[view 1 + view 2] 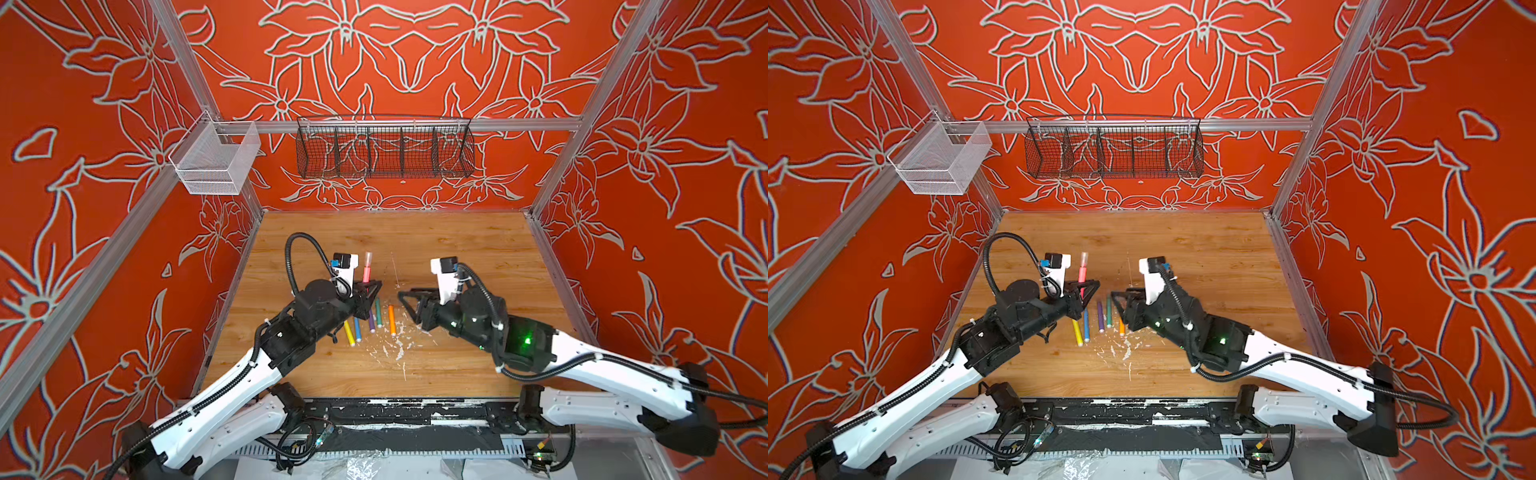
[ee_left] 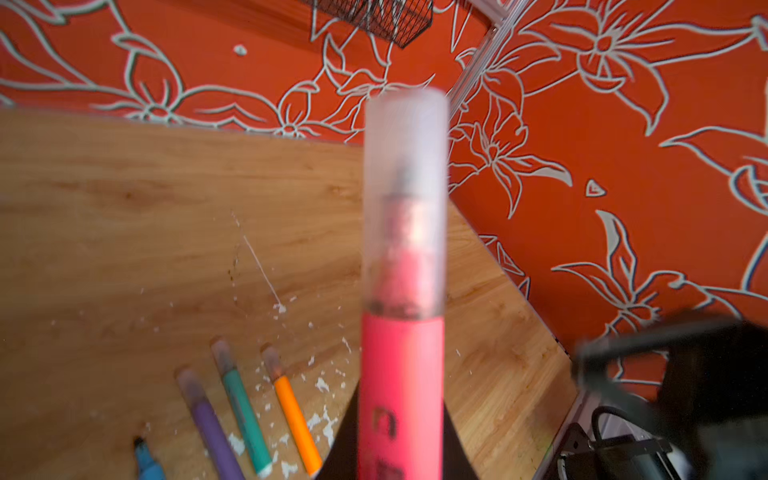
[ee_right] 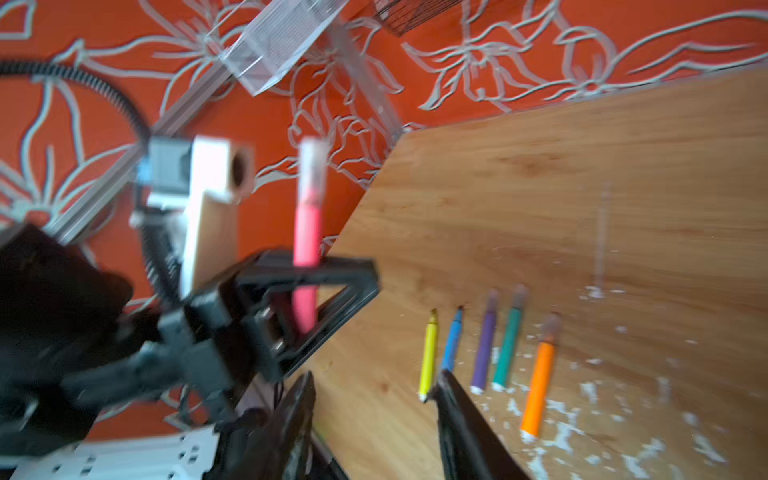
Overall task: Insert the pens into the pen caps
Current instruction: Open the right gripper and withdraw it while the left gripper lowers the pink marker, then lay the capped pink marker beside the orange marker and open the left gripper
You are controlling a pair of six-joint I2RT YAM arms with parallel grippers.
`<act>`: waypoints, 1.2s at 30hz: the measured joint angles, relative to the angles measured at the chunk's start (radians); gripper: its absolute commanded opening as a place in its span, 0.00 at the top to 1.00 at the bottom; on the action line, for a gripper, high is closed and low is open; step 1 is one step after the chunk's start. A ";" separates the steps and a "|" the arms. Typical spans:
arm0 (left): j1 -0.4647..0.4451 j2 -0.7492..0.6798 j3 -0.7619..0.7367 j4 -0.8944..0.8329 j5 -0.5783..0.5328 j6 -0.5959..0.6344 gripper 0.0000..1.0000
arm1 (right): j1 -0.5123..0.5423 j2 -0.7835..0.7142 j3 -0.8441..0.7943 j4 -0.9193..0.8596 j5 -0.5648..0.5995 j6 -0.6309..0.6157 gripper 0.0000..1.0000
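Wooden table [image 1: 457, 249]: surface scattered with white debris flecks [image 1: 397, 345], densest near the front centre; one thin white streak [image 1: 394, 270] runs further back. Walls [image 1: 83, 124]: orange-red, with a pale outlined flower pattern on all three sides. Aluminium rail [image 1: 519, 124]: crosses the back wall. Black wire basket [image 1: 384, 147]: hangs from this rail, split by dividers. White mesh basket [image 1: 216, 160]: mounted at the left rear corner post.

Robotics lab test cell — aluminium framing [image 1: 519, 124] walled with orange floral panels [image 1: 83, 187]; left arm [image 1: 232, 382] and right arm [image 1: 602, 365] mounted at a wooden surface [image 1: 457, 249]; wire basket [image 1: 384, 151] behind.
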 measured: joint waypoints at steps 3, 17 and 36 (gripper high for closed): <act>-0.060 0.022 -0.024 -0.084 -0.125 -0.080 1.00 | -0.084 -0.094 -0.018 -0.098 0.050 -0.018 0.45; -0.330 0.558 0.119 -0.195 -0.333 -0.368 1.00 | -0.487 -0.194 -0.328 -0.218 0.204 -0.054 0.45; -0.355 1.078 0.469 -0.407 -0.444 -0.517 1.00 | -0.691 -0.007 -0.430 -0.055 0.396 -0.151 0.45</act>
